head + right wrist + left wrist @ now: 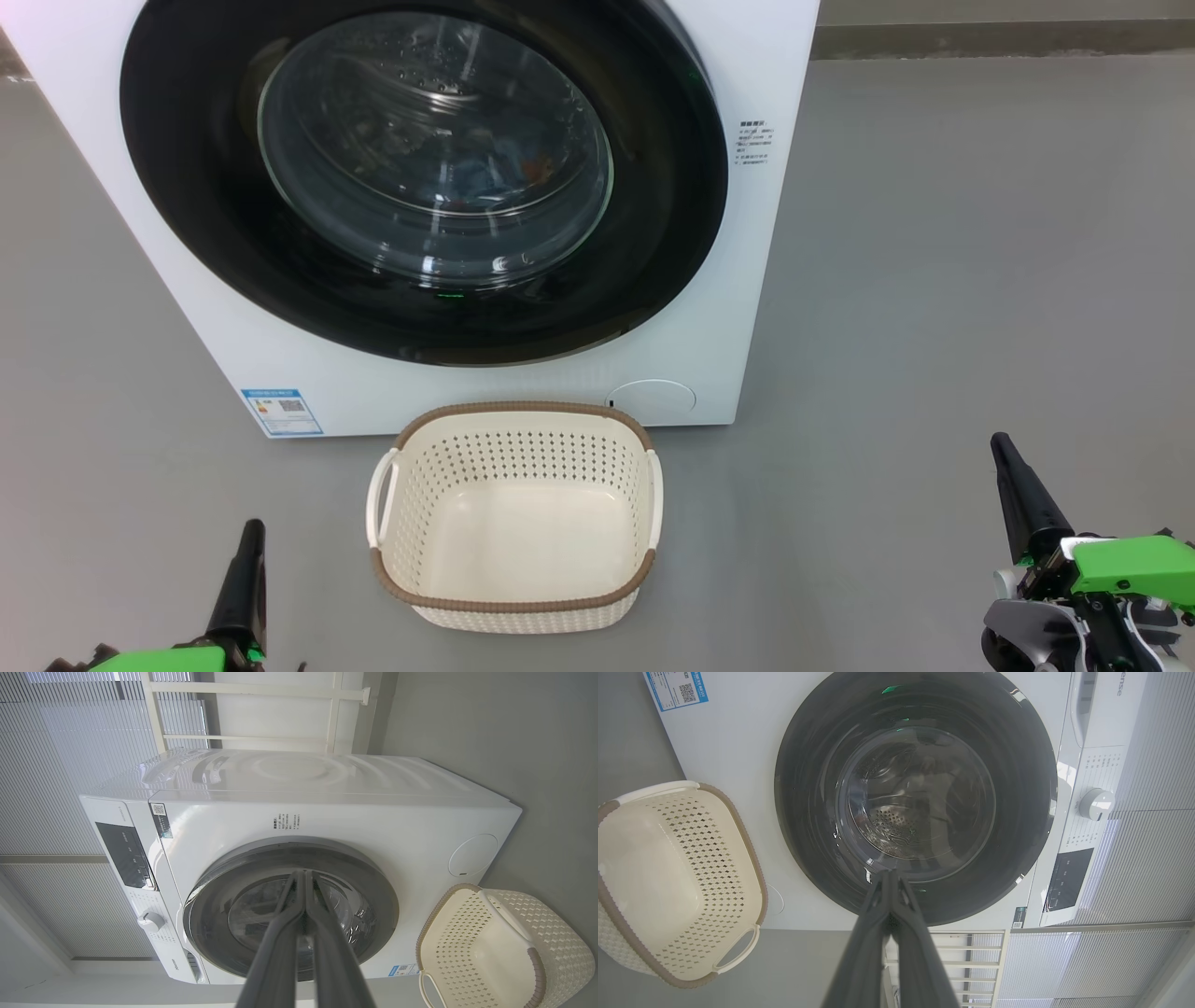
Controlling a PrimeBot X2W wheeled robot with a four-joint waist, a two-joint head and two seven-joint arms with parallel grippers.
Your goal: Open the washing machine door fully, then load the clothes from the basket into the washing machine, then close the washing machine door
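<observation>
The washing machine (pixel 766 280) stands in front of me with its door (pixel 187 187) closed flat against the front. Through the glass I see blue fabric with an orange patch, the clothes (pixel 504 173), lying in the drum. The basket (pixel 523 408) sits on the floor just before the machine and is empty. My left gripper (pixel 250 532) is shut at the lower left, left of the basket. My right gripper (pixel 1004 448) is shut at the lower right, well clear of the basket. In the wrist views the left gripper (pixel 891 873) and right gripper (pixel 303 873) point at the door with fingers pressed together.
Grey floor (pixel 980 280) spreads to the machine's right. A blue label (pixel 282 412) marks the machine's lower front corner. The control panel with a round knob (pixel 1096 804) sits on the machine's top strip. A white rail frame (pixel 261 690) and ribbed wall stand behind the machine.
</observation>
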